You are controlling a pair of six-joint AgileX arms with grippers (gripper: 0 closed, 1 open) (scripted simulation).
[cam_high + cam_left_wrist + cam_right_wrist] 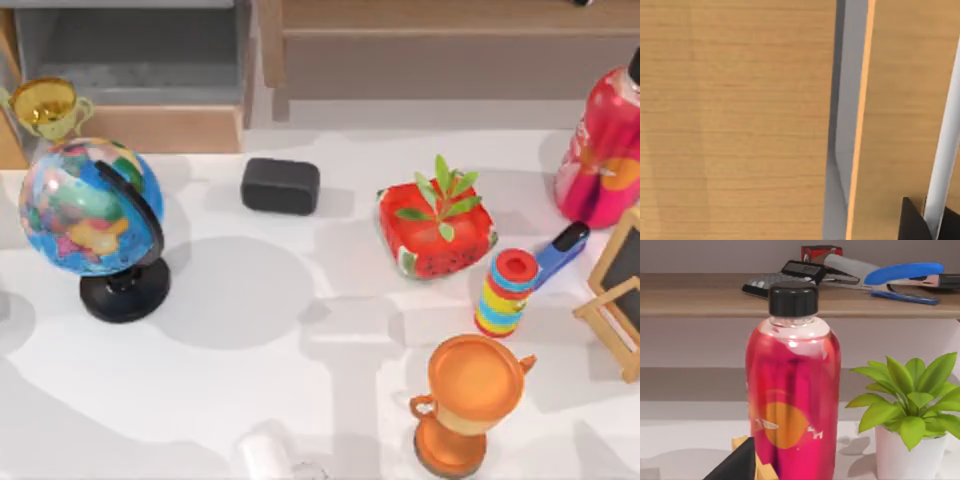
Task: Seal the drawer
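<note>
The drawer (150,128) stands pulled out at the table's back left, only a tan bit of it showing at the top view's far left edge, beside the cabinet's grey open compartment. In the left wrist view, tan wood (735,120) lies very close, split by a narrow grey gap (845,125). A dark part of my left gripper (914,222) shows at that picture's lower edge. A dark part of my right gripper (735,465) shows low in the right wrist view, in front of a pink bottle (792,390).
A globe (90,210) and gold cup (45,105) stand just before the cabinet. A black box (280,185), red planter (437,230), striped stack (508,292), orange trophy (465,400), pink bottle (605,150) and small easel (620,290) crowd the table. A wooden shelf (450,50) runs behind.
</note>
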